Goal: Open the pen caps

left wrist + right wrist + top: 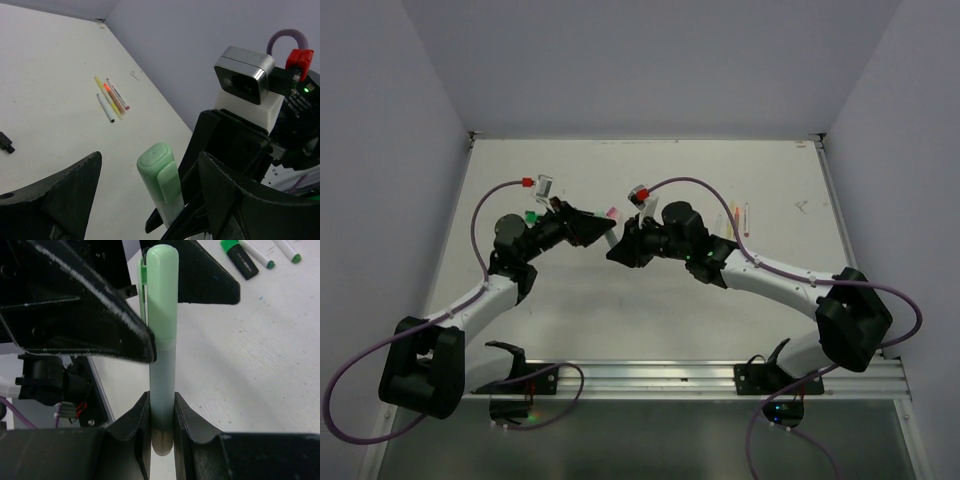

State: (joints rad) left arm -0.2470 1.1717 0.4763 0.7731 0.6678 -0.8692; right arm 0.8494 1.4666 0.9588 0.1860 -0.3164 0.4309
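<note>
A pale green pen stands upright in the right wrist view, and my right gripper is shut on its lower barrel. Its pale green cap sits on the pen's far end. In the left wrist view that cap points at the camera between the wide-apart fingers of my open left gripper. There is a clear gap on the left side of the cap. From above, the left gripper and right gripper meet tip to tip over the table's middle, partly hiding the pen.
Yellow, orange-pink and white pens lie together on the table to the right. A black marker with a green cap and white pens lie on the left. A small black piece lies alone.
</note>
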